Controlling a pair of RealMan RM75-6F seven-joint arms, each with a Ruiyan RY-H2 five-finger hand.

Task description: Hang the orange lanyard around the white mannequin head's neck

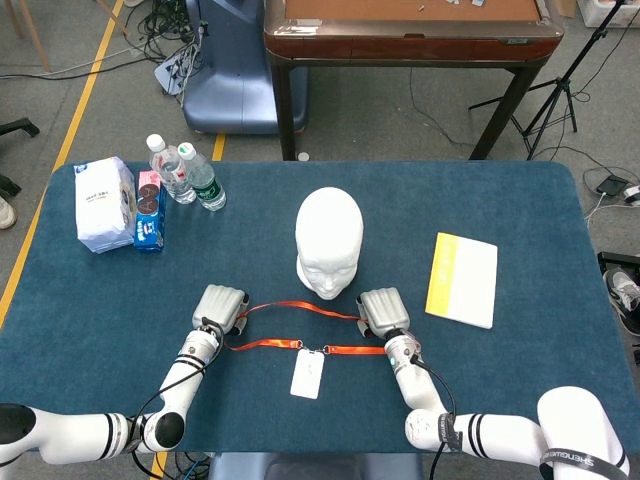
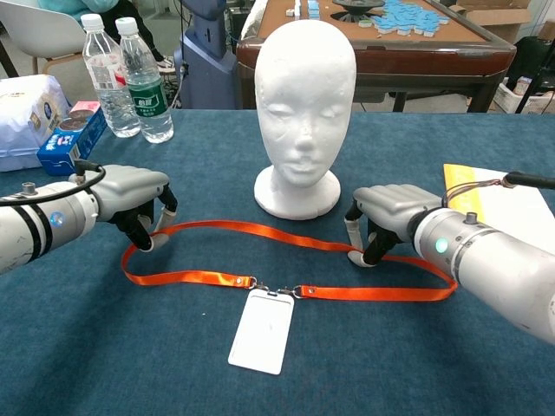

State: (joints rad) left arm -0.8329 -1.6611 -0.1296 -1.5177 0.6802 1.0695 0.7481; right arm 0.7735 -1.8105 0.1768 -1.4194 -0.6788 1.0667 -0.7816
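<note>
Head view shows the blue worktop (image 1: 100,310) spread wide, with the white mannequin head (image 1: 328,240) upright near its middle, face toward the robot. Right of it lies a yellow-and-white booklet (image 1: 462,279); at the far left stand a white tissue pack (image 1: 103,203), a small blue box (image 1: 149,220) and two water bottles (image 1: 190,175). The orange lanyard (image 2: 251,230) lies flat on the worktop just in front of the mannequin's base, its loop stretched sideways between both hands, nowhere around the neck. The left robot hand (image 2: 130,195) has its fingers curled down over the loop's left end, pinching the strap. The right robot hand (image 2: 386,217) likewise curls its fingertips (image 2: 364,253) onto the strap's right part, gripping it. A white badge holder (image 2: 262,329) hangs off the lanyard's near side, flat on the worktop.
</note>
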